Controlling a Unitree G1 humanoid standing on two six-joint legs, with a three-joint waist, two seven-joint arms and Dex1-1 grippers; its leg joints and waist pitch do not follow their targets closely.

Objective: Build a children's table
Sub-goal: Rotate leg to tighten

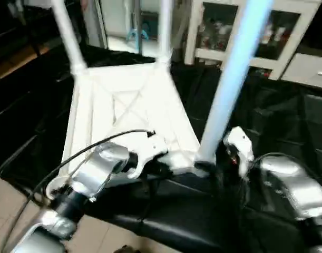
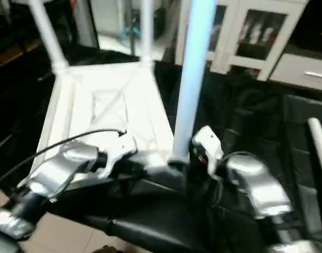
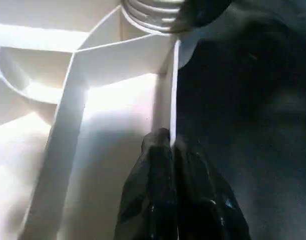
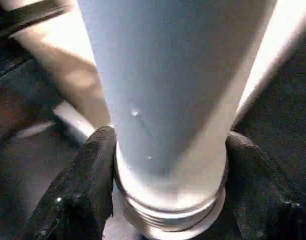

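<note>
The left gripper (image 1: 159,169), at lower left of the head view, has its jaws pinched together on the thin near rim of the white table top (image 1: 130,108), as the left wrist view shows, with black fingers (image 3: 158,165) pressed to either side of the upright edge. The table top lies underside up on the black-draped surface (image 1: 287,121), occupying the centre-left of the frame, its X-ribs facing up. Two white legs (image 1: 66,31) stand in the far corner sockets at upper left and upper centre. A third leg (image 1: 232,79), tinted pale blue, rises from the near right corner socket (image 1: 203,167) toward the top edge. At lower right, the right gripper (image 4: 168,170) holds that leg just above its ringed base, its jaws spread around the tube with a finger (image 4: 87,175) on each side. White glass-fronted cabinets (image 1: 245,31) line the upper right background.
</note>
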